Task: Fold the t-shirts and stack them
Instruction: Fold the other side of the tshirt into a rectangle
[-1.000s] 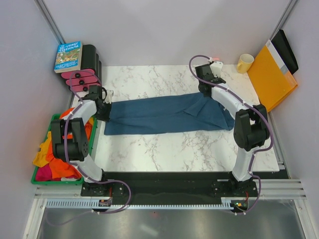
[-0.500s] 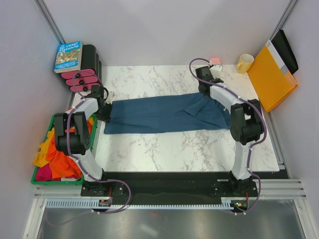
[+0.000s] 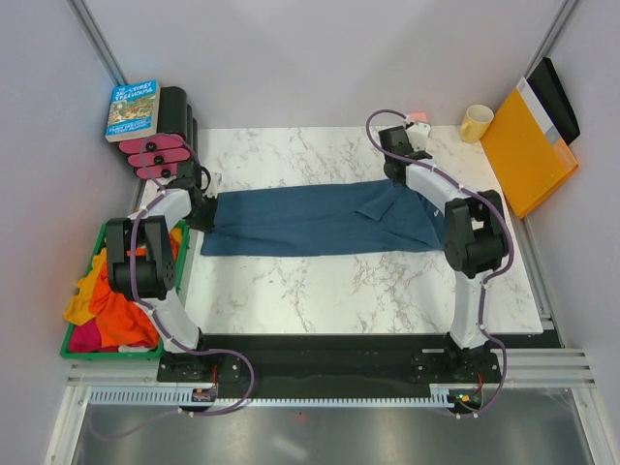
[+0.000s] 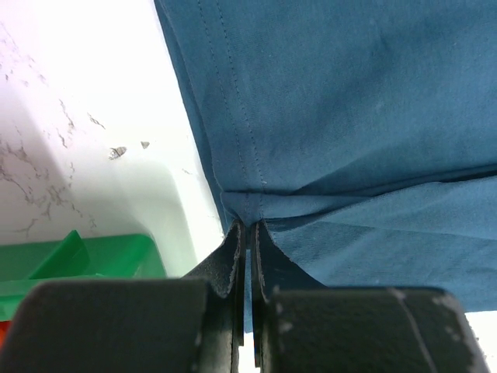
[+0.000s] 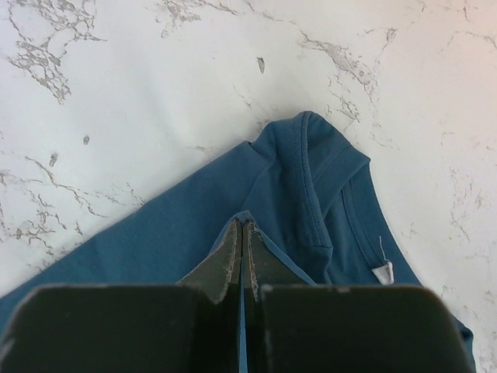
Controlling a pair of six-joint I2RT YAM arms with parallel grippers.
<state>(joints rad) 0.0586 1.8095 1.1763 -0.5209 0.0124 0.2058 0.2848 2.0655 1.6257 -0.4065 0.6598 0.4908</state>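
A large dark teal-blue t-shirt [image 3: 320, 219] lies as a long band across the marble table [image 3: 291, 155]. My left gripper [image 3: 201, 206] is shut on its left hem corner, seen in the left wrist view [image 4: 247, 225] with blue cloth [image 4: 349, 116] between the fingers. My right gripper [image 3: 395, 180] is shut on a folded edge of the t-shirt near the collar, seen in the right wrist view [image 5: 241, 225] with the collar and label [image 5: 382, 272] beside it. Orange, yellow and pink-red t-shirts [image 3: 102, 310] lie heaped in a green bin [image 3: 103, 232] at the left.
A book [image 3: 133, 108] on a black and pink stand [image 3: 170, 145] sits at the back left. A yellow mug [image 3: 476, 122] and an orange-yellow flat folder [image 3: 528, 145] are at the back right. The green bin rim shows in the left wrist view [image 4: 78, 260].
Both grippers have pulled the blue t-shirt a little toward the back of the table. The cloth now lies straighter and flatter, and the right arm has drawn in.
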